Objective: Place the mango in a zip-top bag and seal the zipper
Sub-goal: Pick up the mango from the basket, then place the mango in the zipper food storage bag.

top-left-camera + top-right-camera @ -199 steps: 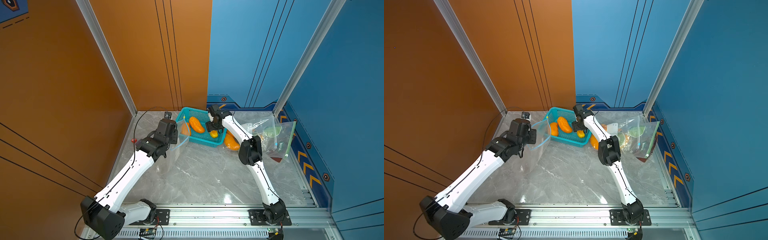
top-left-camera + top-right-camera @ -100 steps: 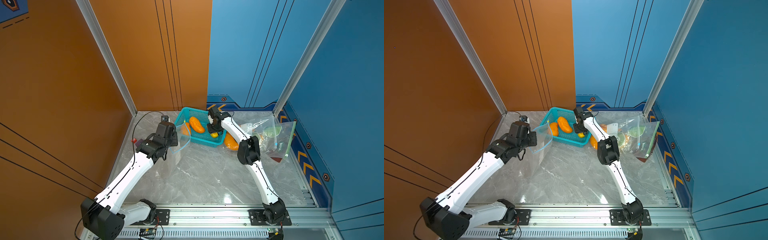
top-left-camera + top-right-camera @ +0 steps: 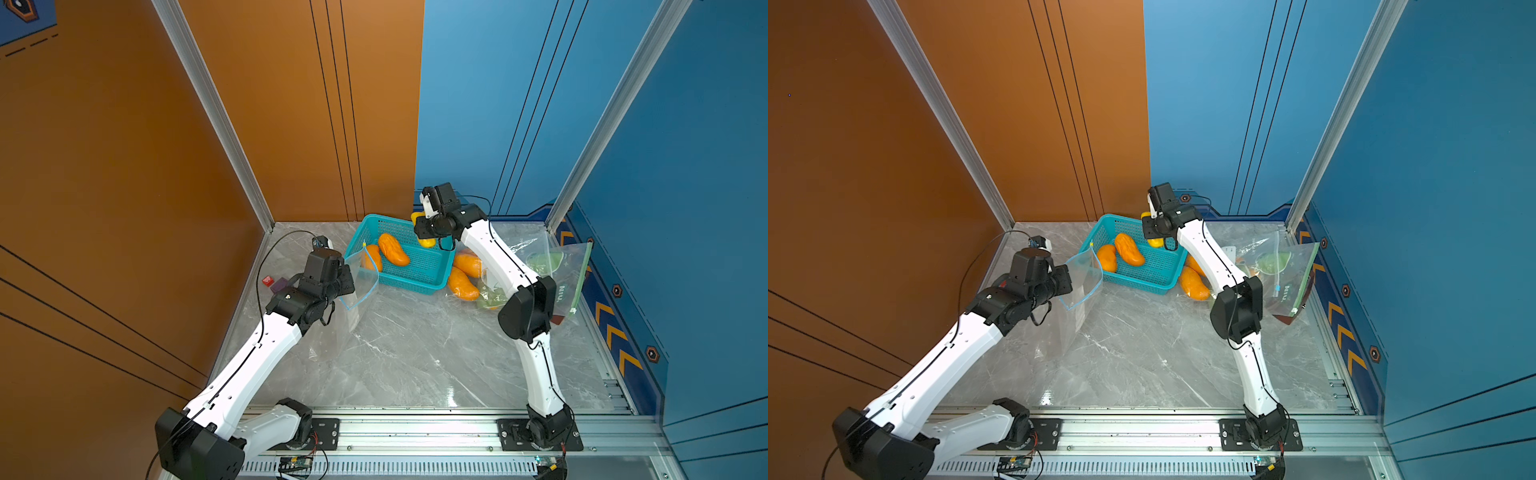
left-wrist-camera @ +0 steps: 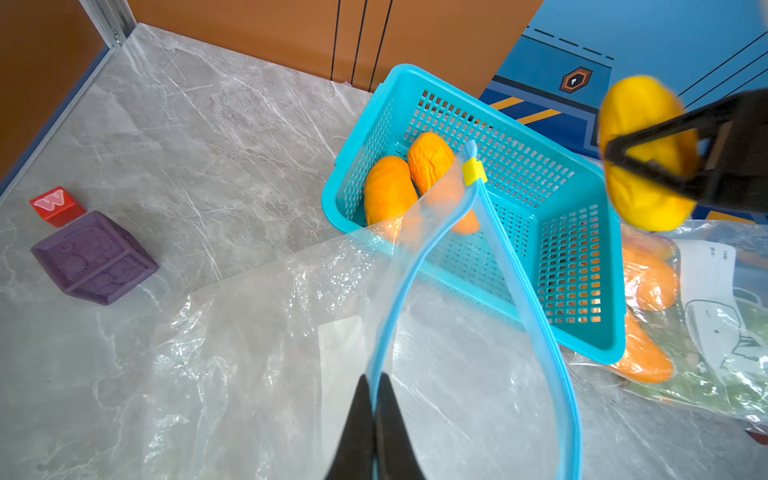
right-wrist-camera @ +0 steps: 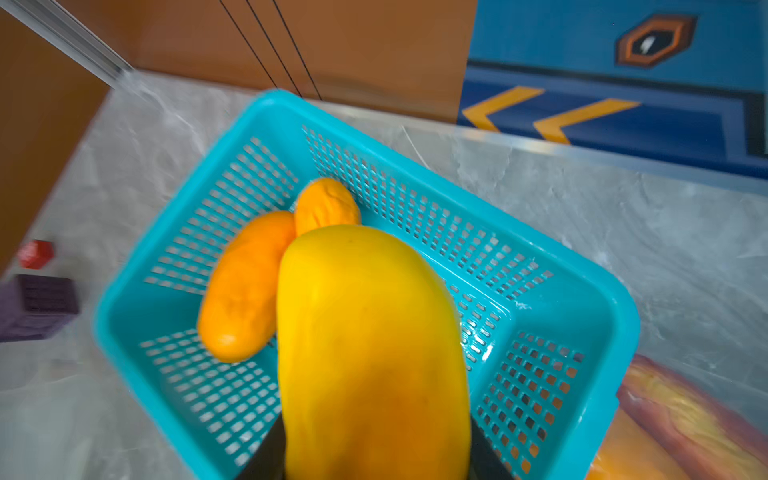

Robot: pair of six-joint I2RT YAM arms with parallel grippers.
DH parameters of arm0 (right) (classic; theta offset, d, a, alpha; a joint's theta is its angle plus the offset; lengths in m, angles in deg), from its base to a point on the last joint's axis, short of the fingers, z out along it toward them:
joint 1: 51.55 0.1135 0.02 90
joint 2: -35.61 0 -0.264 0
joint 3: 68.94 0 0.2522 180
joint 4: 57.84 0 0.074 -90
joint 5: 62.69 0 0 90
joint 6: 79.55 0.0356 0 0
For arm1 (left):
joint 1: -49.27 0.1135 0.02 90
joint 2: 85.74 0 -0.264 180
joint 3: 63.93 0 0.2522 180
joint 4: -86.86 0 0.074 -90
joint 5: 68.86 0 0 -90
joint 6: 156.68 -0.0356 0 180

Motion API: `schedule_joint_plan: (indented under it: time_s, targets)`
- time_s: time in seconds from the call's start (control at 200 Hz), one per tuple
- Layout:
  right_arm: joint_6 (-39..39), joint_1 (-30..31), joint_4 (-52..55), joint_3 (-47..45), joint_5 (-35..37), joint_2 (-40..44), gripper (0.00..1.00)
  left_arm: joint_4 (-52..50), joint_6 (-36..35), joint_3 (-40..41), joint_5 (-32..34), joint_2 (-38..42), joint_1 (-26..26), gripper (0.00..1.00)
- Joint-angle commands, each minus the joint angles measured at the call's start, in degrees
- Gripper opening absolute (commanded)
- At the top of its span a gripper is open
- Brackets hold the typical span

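**Mango in the claw, bag held open; insertion and sealing not yet done.**
Nearest, the left gripper, jaws pinched fully together on one blue lip of the zip-top bag, holds its mouth agape, with the yellow slider at the far end of the zipper. Beyond, the right gripper, jaws part-open, clamps the yellow mango above the teal basket, where two orange mangoes lie. Remaining, by judgement: carry, insert, zip.
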Motion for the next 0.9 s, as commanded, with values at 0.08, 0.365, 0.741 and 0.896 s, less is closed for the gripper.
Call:
schedule_joint_plan:
  time_s: [0.08, 0.365, 0.741, 0.896]
  targets:
    - [6.8, 7.6, -22.7, -17.9, 1.0, 14.2, 0.20, 3.7, 5.0, 1.9, -3.5, 1.0, 0.4, 0.00]
    - [9.3, 17.9, -49.6, -38.1, 4.5, 20.4, 0.19, 7.3, 9.0, 3.9, -5.8, 1.5, 0.4, 0.00]
    - [12.2, 21.1, -56.0, -44.5, 7.0, 18.1, 0.20, 9.3, 11.2, 4.2, -5.9, 3.3, 0.5, 0.00]
    - [12.3, 21.9, -56.5, -44.2, 6.9, 16.8, 0.21, 10.2, 12.3, 4.5, -6.1, 2.9, 0.5, 0.00]
